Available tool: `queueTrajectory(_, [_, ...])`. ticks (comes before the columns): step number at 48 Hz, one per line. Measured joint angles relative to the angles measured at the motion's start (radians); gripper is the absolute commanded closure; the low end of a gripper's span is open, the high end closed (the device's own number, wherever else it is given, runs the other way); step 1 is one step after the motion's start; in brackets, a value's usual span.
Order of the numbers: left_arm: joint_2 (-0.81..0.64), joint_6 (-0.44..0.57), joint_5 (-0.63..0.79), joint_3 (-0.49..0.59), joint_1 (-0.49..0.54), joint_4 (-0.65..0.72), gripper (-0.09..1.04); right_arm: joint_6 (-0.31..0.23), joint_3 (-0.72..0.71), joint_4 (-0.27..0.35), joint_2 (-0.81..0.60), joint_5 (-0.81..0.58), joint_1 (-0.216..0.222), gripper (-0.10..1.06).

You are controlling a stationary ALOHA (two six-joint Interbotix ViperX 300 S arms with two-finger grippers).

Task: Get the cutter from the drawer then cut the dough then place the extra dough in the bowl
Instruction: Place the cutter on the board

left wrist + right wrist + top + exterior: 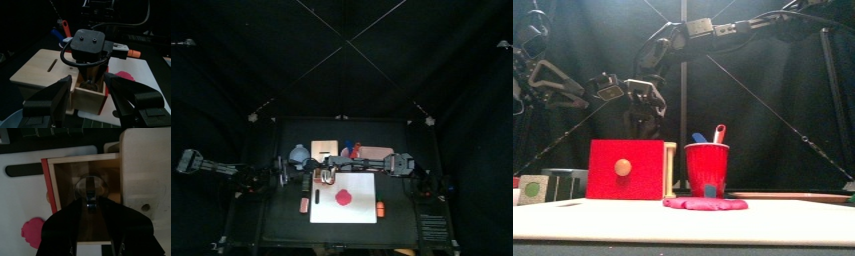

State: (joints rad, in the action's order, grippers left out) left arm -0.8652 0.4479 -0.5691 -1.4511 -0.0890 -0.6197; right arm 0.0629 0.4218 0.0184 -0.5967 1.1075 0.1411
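— The right pincer (90, 203) reaches down into the open drawer (67, 178) of the wooden box (47, 65). Its jaws are still open around the wire handle of the round metal cutter (90, 187).

— So where does the cutter lie?

— On the drawer's floor, near the middle and inside the wooden walls. The red drawer front stands toward the cutting board (366, 212).

— And the left pincer (92, 82)?

— It is released, with its jaws spread wide. It hangs well to the left of the box and grips nothing.

— The dough (704, 203)?

— It is a flat red-pink disc lying on the white board, in front of the red cup (707, 168). The cup holds a blue and a red toy knife.

— The bowl (299, 155)?

— It is blue-grey and sits on the desk (278, 225) just left of the box, toward the back. Whether anything lies in it cannot be told.
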Motion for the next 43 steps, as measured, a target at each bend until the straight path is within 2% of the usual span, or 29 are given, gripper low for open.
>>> queueTrajectory(16, [0.000, 0.000, 0.000, -0.008, 0.000, -0.008, 0.06, 0.000, -0.002, -0.003, -0.002, -0.005, 0.003, 0.41])
queueTrajectory(43, [0.000, 0.000, 0.000, -0.021, 0.000, -0.034, 0.06, 0.000, 0.069, -0.008, -0.002, 0.051, -0.012, 0.41])
